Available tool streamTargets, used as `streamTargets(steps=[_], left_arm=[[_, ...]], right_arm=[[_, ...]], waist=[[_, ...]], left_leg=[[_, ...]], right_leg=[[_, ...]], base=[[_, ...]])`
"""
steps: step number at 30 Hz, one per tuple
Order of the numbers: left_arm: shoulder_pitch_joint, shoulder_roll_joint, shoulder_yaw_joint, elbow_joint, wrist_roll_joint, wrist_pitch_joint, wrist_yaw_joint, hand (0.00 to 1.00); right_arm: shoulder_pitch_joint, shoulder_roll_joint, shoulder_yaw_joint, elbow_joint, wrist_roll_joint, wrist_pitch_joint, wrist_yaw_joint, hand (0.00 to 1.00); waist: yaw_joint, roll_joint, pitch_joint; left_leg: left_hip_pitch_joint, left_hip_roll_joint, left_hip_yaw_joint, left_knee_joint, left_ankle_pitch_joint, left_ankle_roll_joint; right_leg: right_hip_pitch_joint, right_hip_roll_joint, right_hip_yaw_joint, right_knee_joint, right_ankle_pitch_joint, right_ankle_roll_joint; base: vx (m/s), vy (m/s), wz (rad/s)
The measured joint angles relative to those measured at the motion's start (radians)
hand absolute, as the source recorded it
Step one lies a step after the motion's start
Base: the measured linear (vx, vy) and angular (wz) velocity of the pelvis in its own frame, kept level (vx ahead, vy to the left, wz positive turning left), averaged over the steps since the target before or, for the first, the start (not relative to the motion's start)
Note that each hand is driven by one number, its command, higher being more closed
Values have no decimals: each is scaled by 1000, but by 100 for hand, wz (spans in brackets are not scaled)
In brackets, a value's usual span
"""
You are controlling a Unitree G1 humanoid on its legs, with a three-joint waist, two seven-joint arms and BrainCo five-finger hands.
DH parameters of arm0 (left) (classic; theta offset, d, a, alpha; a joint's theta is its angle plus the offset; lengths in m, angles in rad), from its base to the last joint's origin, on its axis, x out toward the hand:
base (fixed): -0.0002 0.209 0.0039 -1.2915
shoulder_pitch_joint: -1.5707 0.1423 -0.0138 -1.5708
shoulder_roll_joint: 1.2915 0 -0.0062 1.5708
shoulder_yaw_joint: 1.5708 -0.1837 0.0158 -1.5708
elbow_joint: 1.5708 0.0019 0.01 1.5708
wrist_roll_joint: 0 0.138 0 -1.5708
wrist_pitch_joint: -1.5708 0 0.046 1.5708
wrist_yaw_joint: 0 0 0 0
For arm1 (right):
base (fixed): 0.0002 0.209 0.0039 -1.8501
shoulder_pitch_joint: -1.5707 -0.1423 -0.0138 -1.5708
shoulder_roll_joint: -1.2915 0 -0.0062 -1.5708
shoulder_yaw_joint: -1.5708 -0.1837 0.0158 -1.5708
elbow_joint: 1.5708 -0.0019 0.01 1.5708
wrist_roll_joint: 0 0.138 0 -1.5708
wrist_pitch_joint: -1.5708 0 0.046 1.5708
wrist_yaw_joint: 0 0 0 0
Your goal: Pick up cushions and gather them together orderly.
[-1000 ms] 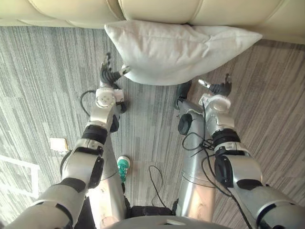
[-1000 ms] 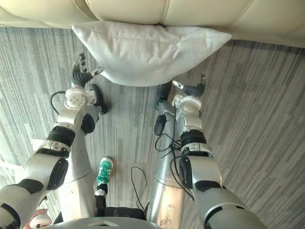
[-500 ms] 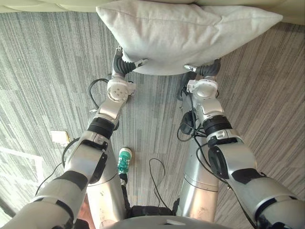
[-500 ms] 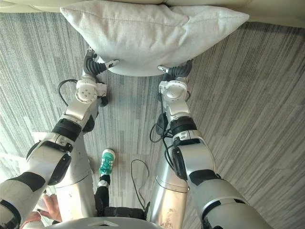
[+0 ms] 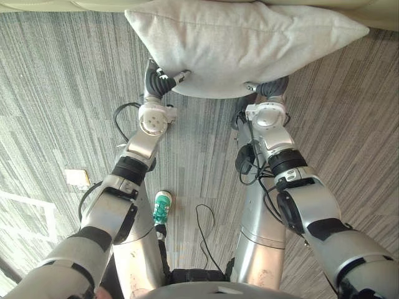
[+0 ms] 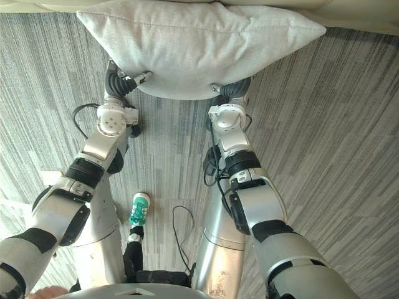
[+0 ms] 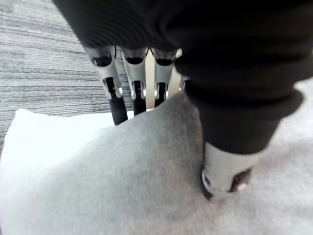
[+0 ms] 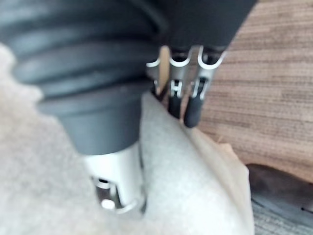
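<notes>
Pale cushion (image 5: 243,43) held up in front of the sofa (image 6: 349,14).
The left hand (image 5: 159,81) and the right hand (image 5: 269,89) each pinch its near edge, thumb on one face and fingers behind, spaced apart, probably so it stays level over the floor (image 5: 62,93).

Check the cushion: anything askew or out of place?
Nothing damaged. The cushion is held roughly level, left hand and right hand pinching its near edge. A person's green shoe stands on the carpet nearer the robot.

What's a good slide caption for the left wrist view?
Left hand pinches the edge of a pale cushion, thumb on one face, fingers behind, over grey carpet.
</notes>
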Motion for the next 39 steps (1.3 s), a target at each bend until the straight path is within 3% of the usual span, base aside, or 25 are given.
streamTargets(steps=[10,13,21,25,27,28,29,31,33,39], left_arm=[[60,-23,2,-173,-63,-1,57,100],[102,-53,4,-270,-70,-1,84,100],[198,-104,35,-459,-66,-3,122,100],[259,-122,27,-525,-47,-2,125,100],[316,-137,12,-583,-24,-8,125,100],[330,-140,1,-615,-15,-11,125,100],[349,-143,-10,-645,-5,-22,124,100],[404,-157,-24,-680,5,-64,123,100],[463,-157,-30,-725,8,-99,118,100],[676,-151,-46,-761,6,-115,71,100]], right_arm=[[83,35,0,-168,49,3,-9,100],[141,83,-11,-263,119,1,-45,100],[274,187,-18,-451,212,-30,-44,100],[378,229,-5,-554,237,-40,-39,100],[448,243,19,-591,236,-80,-33,100],[479,243,25,-629,235,-92,-25,100],[512,244,31,-672,229,-100,-16,100],[578,244,38,-727,216,-144,0,100],[664,244,50,-822,194,-165,20,100],[903,227,103,-906,187,-187,110,100]], waist=[[-5,0,-3],[-4,0,-3],[-4,0,-4],[-1,-1,-6],[0,-2,-60],[2,-1,-58],[3,-2,-61],[4,-4,-124],[15,-4,-126],[12,-24,-189]], left_leg=[[32,-1,-28,-71,56,-14],[65,-11,-39,-124,80,-30],[178,-18,-64,-232,132,-56],[289,-18,-72,-259,145,-62],[325,-22,-73,-265,135,-60],[361,-23,-73,-267,128,-66],[409,-26,-76,-276,123,-67],[449,-41,-79,-304,120,-68],[558,-48,-91,-307,103,-73],[835,-54,-62,-381,67,-77]], right_leg=[[35,2,-43,-21,8,-24],[65,-1,-58,-46,2,-34],[185,8,-110,-121,23,-56],[306,10,-134,-144,25,-71],[345,9,-139,-150,14,-63],[384,9,-144,-151,8,-63],[435,9,-147,-157,-6,-67],[473,-2,-153,-170,-19,-56],[588,0,-152,-193,-21,-52],[872,11,-157,-302,-33,-29]], base=[[-51,-44,5],[-44,-43,17],[-14,-52,6],[5,-65,7],[2,-54,8],[-4,-53,13],[-19,-59,19],[3,-44,21],[66,-7,1],[99,12,-3]])
